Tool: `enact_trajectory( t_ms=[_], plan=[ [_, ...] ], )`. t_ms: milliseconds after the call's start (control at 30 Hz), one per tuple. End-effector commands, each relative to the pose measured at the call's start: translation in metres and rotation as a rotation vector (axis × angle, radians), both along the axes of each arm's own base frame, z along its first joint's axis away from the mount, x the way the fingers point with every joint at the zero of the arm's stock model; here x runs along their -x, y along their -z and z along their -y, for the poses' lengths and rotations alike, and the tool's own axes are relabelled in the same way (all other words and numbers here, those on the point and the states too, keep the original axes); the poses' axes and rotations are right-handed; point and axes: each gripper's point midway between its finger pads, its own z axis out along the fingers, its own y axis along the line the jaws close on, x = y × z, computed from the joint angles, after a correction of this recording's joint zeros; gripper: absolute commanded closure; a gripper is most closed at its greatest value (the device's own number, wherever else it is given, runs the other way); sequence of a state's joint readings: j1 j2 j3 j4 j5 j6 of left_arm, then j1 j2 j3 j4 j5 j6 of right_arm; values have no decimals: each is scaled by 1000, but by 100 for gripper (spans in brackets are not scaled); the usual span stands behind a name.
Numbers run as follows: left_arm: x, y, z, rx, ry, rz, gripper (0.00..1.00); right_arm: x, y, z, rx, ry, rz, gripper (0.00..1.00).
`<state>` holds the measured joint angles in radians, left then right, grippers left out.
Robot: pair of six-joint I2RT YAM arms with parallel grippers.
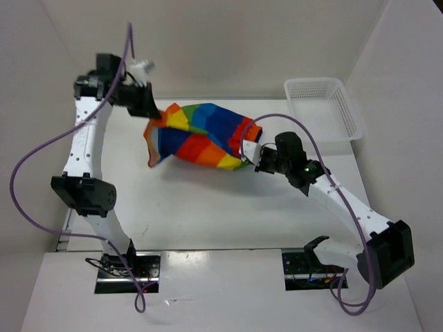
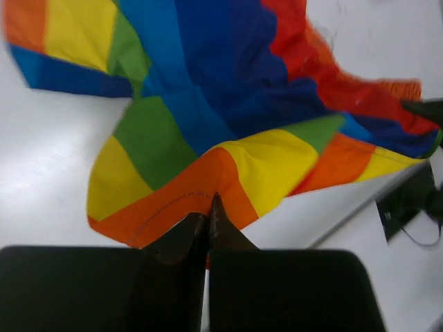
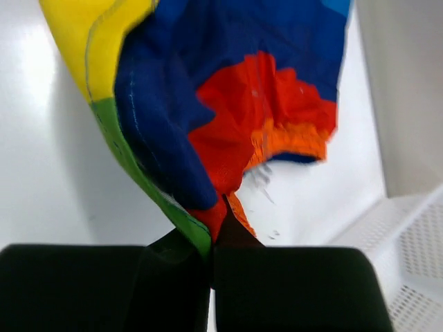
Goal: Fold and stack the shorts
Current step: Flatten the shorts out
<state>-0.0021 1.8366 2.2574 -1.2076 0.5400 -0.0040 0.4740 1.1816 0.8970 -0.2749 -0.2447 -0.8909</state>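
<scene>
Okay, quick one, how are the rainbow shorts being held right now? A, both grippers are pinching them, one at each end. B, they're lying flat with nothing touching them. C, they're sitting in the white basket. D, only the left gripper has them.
A: the left gripper is shut on an orange edge of the shorts, the right gripper is shut on the opposite end, and the fabric spans between them.

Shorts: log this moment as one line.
shorts: held between both tools | left tool: shut on orange hem | right tool: shut on red corner | stack: not done
</scene>
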Motion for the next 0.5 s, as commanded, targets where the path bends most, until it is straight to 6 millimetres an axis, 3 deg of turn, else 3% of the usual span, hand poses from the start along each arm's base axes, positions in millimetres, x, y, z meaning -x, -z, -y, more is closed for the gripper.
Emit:
enact_trajectory(
  t_ms=[0, 67, 133, 167, 200, 233, 267, 300, 333, 367, 400, 433, 467],
  plan=[
    [60, 22, 38, 38, 123, -68, 100, 32, -15, -15, -30, -124, 0, 100],
    [54, 40, 41, 37, 132, -78, 100, 25, -16, -15, -44, -89, 4, 100],
    [37, 46, 35, 38, 109, -62, 100, -6, -23, -12, -33, 5, 77, 100],
    [9, 46, 22, 39, 74, -13, 100, -21, -29, -10, -28, 48, 116, 100],
    [-11, 38, 12, 22, 42, 44, 100, -43, -49, -12, -57, 94, 207, 100],
    [-43, 7, 1, 4, 9, 168, 100, -63, -78, -14, -69, 133, 294, 100],
    [-68, -25, -10, -14, -27, 304, 100, -88, -77, -12, -40, 199, 320, 100],
    [-87, -55, -36, -54, -105, 406, 100, -110, -125, -11, -85, 243, 421, 100],
    [-110, -71, -51, -72, -145, 473, 100, -125, -147, -9, -105, 277, 466, 100],
    [-103, -163, -71, -95, -204, 733, 100, -151, -147, -4, -85, 348, 475, 100],
    [-101, -199, -89, -143, -310, 841, 100, -163, -213, -3, -156, 396, 585, 100],
    [-101, -222, -100, -164, -377, 921, 100, -175, -236, 9, -204, 467, 607, 100],
    [-90, -254, -105, -168, -420, 1024, 100, -196, -235, 11, -209, 525, 596, 100]
  ],
)
